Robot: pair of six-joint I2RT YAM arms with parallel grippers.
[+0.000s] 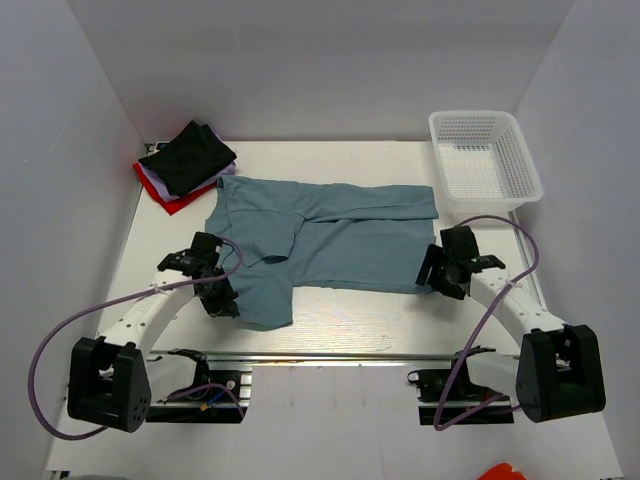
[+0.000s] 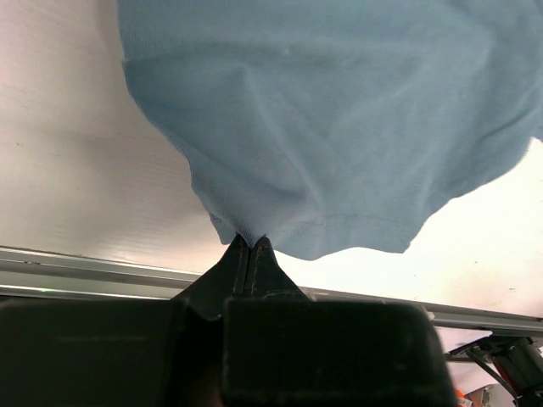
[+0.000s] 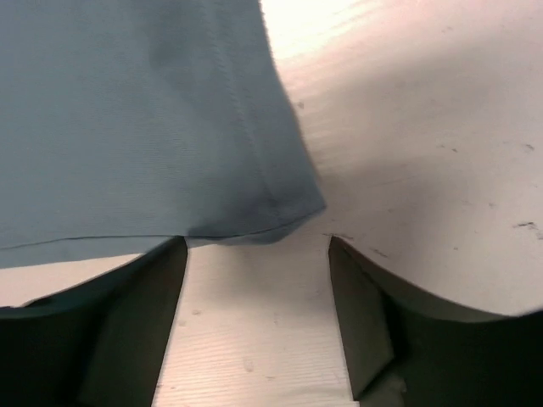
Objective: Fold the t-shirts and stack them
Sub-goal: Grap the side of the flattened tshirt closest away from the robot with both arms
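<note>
The left end effector (image 1: 222, 298) is pinching the blue-teal t-shirt (image 1: 340, 235), its fingers fully closed on the hem nearest the left arm. The right end effector (image 1: 434, 272) is resting at the shirt's right edge with its fingers apart, gripping nothing.

White walls (image 1: 320, 60) are enclosing the scene on three sides. A pale bench (image 1: 340, 322) is filling the floor of the enclosure, and a metal rail (image 1: 330, 355) is running along its near edge beside the two arm bases. The blue-teal t-shirt is lying across the middle of the bench, spread wide from left to right, wrinkled and partly folded over itself. A white mesh basket (image 1: 472, 116) is sitting at the far right corner, apart from the shirt. At the far left corner a small stack is resting just beside the shirt's far left corner. A black t-shirt (image 1: 190, 157) is lying on top, with a purple t-shirt (image 1: 148, 180) and a red t-shirt (image 1: 172, 200) showing beneath it. Purple cables (image 1: 60, 340) are looping from each arm.

Only the top view is showing the stack, the basket and the walls. The left wrist view is showing the two dark fingertips (image 2: 240, 254) pressing together, with a bunched fold of the shirt rising from between them. The right wrist view is showing the shirt's hemmed corner lying just ahead of the gap between the open fingers (image 3: 144, 314). Whether either finger is touching the cloth cannot be told.
</note>
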